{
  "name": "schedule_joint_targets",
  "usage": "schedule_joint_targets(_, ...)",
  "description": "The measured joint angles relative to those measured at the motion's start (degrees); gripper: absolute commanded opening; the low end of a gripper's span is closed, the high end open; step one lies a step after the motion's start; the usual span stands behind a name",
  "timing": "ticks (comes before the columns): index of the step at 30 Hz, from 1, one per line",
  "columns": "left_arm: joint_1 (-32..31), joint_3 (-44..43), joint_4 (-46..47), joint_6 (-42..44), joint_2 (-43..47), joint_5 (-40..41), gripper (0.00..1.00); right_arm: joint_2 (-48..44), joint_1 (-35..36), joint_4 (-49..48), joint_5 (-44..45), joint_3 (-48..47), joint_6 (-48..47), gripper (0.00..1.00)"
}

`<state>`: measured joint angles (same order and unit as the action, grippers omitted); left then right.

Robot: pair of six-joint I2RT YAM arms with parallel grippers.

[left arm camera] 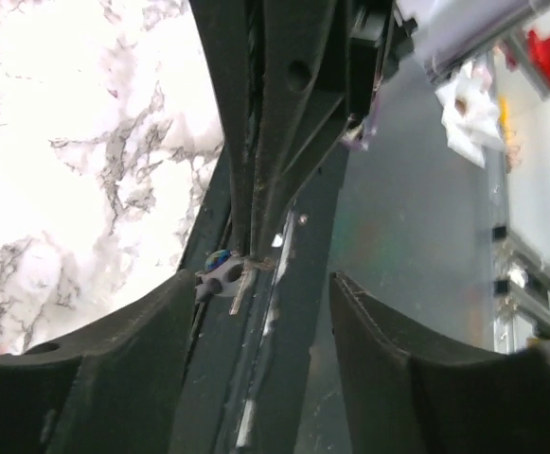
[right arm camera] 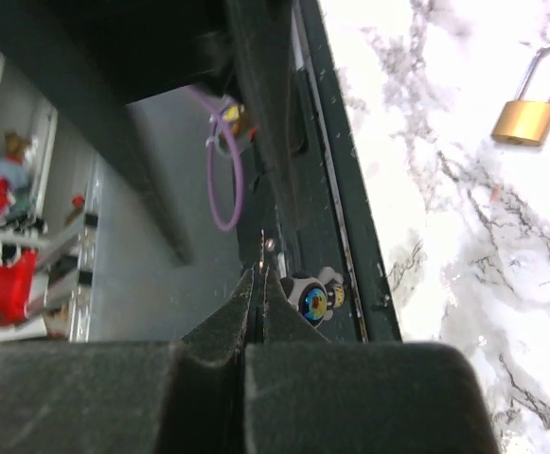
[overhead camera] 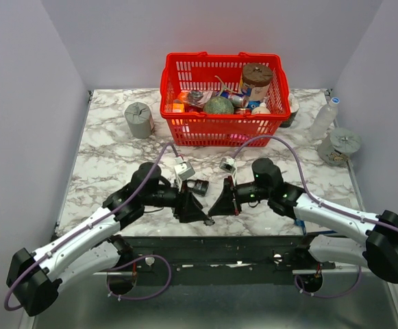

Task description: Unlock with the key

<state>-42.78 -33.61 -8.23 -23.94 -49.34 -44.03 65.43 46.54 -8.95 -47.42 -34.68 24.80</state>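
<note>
1. The two arms meet at the near edge of the white marble table (overhead camera: 109, 157), with their tips pointing toward each other.
2. The right gripper (right arm camera: 258, 276) is pressed fully together. In its own wrist view no gap shows between its two black fingers.
3. The key (left arm camera: 225, 280), a tiny bunch with dark heads and thin silvery blades, sits at the very tip of these closed fingers and appears to be pinched there. One dark head carries a small blue spot.
4. In the right wrist view the dark heads lie just beside the fingertips, on the side of the marble. They are above the dark rail (right arm camera: 336, 218) that borders the table.
5. The left gripper (left arm camera: 260, 284) stands wide. Its two black fingers are well apart and hold nothing.
6. The key hangs in the space between the left fingers, close to one of them. I cannot tell if it touches that finger.
7. A small brass padlock with a silver shackle (right arm camera: 528, 112) lies flat on the marble, well apart from the key.
8. At the far side of the table stands a red plastic basket (overhead camera: 219, 130) filled with mixed objects.
9. A grey cylinder (overhead camera: 138, 120) stands to the left of the basket, and a clear plastic bottle (overhead camera: 324, 118) stands to its right.
</note>
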Motion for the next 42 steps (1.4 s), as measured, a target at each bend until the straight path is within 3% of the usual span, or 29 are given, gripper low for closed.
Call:
schedule_joint_targets(2,0.1,1.7,3.1,-2.4,2.8,2.4,0.82,-0.2,0.0,-5.1,1.8,2.5,3.1,0.01)
schedule_joint_targets(9,0.2,10.7,20.9,-14.6,9.4,13.4,0.81,-1.4,0.0,-22.9,7.4,8.2,12.7,0.01)
schedule_joint_targets(15,0.3,14.3,31.2,-23.5,10.6,21.9,0.75,-4.4,0.0,-31.7,12.7,9.9,15.9,0.01)
schedule_joint_targets(21,0.3,14.8,41.0,-29.6,10.5,25.2,0.67,-5.7,0.0,-37.5,18.7,11.8,18.4,0.01)
schedule_joint_targets(33,-1.7,15.9,45.7,-33.1,7.7,27.2,0.69,-5.8,0.0,-44.2,25.5,14.8,21.7,0.01)
schedule_joint_targets(39,-2.6,16.0,47.2,-33.8,5.8,27.6,0.60,-5.8,0.0,-45.3,26.6,15.2,22.4,0.01)
schedule_joint_targets(42,-2.8,16.0,47.7,-34.1,5.4,27.7,0.49,-5.8,0.0,-45.4,26.8,15.2,22.4,0.01)
